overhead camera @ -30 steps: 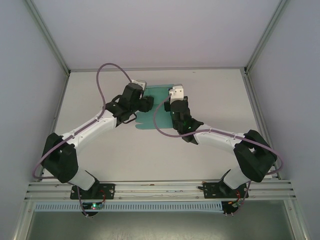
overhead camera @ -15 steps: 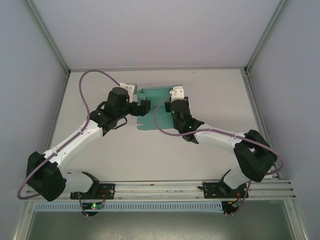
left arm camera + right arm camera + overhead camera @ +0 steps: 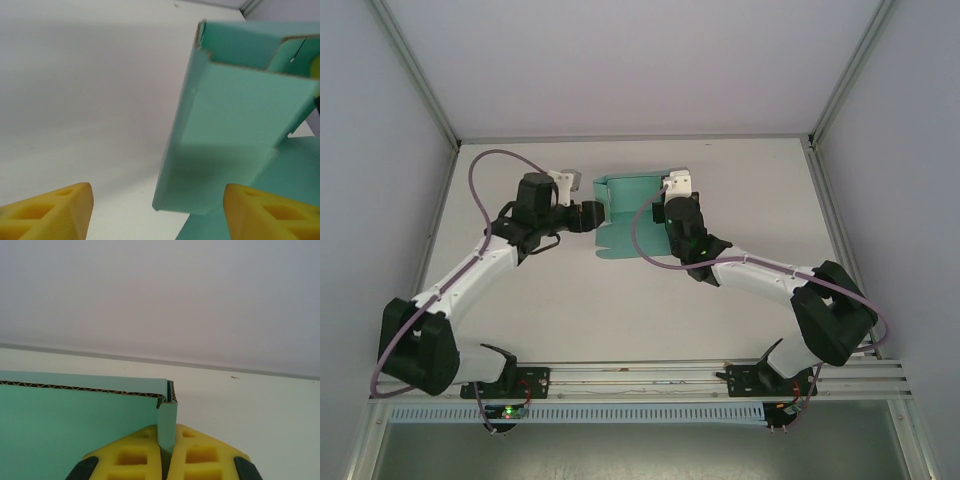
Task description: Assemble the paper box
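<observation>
One teal paper box (image 3: 632,203), partly folded, walls raised, far-centre on table (image 3: 620,310). Two grippers. Yellow fingers (image 3: 200,456) of right gripper (image 3: 165,452) pinch upright card wall at corner. Jaws of left gripper (image 3: 157,200) spread wide, holding nothing, just beside box's left wall.

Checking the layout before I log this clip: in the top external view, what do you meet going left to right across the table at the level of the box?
left tool, open → paper box, partly folded up → right tool, pinched shut on the box's right wall.
</observation>
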Motion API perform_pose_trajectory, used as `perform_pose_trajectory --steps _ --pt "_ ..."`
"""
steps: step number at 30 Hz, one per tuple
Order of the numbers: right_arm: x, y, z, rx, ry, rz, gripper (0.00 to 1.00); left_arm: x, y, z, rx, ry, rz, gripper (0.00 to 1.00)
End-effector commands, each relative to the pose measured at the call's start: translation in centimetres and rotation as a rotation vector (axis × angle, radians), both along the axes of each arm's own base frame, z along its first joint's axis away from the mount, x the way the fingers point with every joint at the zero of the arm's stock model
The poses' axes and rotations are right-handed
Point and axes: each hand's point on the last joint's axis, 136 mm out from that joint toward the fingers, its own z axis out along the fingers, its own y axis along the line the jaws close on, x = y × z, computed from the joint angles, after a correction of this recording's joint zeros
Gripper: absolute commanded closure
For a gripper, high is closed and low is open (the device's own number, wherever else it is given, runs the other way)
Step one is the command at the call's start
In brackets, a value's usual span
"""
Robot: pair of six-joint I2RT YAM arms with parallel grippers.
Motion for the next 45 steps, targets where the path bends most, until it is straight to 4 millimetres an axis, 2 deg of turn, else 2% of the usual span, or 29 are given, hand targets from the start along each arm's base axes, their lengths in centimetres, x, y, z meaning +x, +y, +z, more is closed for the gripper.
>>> perform_pose_trajectory --steps 1,3,4,9,15,17,20,24,28,32,37,42,45 --pt "0.1 -0.1 2.1 0.066 -0.033 0.010 1.00 0.7 -1.8 2.1 -0.068 -0.067 -0.091 0.34" --pt "0.0 0.1 2.2 0.076 -0.034 0.024 1.00 1.4 -1.6 2.0 -0.058 -0.065 -0.064 0.45" --pt "-0.1 0.2 2.2 0.078 -0.034 0.029 1.00 1.7 -1.5 2.0 -0.053 -0.063 -0.055 0.48" --pt "-0.3 1.2 1.9 0.074 -0.023 0.072 1.00 2.9 -1.7 2.0 -0.065 -0.085 -0.039 0.51" --pt "-0.1 1.9 2.3 0.086 -0.028 0.083 1.00 4.3 -2.3 0.9 0.003 -0.080 -0.025 0.46" --pt "-0.1 2.2 1.8 0.075 -0.017 0.089 1.00 4.4 -2.9 0.4 0.030 -0.070 -0.041 0.46" --pt "0.0 2.3 1.7 0.069 -0.016 0.088 1.00 4.7 -3.3 0.4 0.049 -0.079 -0.039 0.59" --pt "-0.1 2.4 1.7 0.064 -0.013 0.095 1.00 5.5 -2.1 0.2 0.126 -0.099 0.042 0.60" --pt "-0.2 2.5 1.6 0.055 -0.014 0.095 1.00 6.2 -1.0 -0.4 0.219 -0.098 0.124 0.82" --pt "-0.3 2.4 1.6 0.018 -0.017 0.067 1.00 7.0 0.8 -0.9 0.382 -0.107 0.263 1.00" --pt "-0.4 1.6 1.7 -0.040 -0.038 -0.010 1.00 7.7 4.1 -1.5 0.623 -0.080 0.499 1.00" --pt "-0.2 1.6 1.5 -0.067 -0.053 -0.048 1.00 7.7 5.5 -2.2 0.701 -0.026 0.641 1.00" --pt "-0.1 1.8 1.6 -0.076 -0.060 -0.057 1.00 8.0 5.2 -2.4 0.733 -0.032 0.653 1.00"
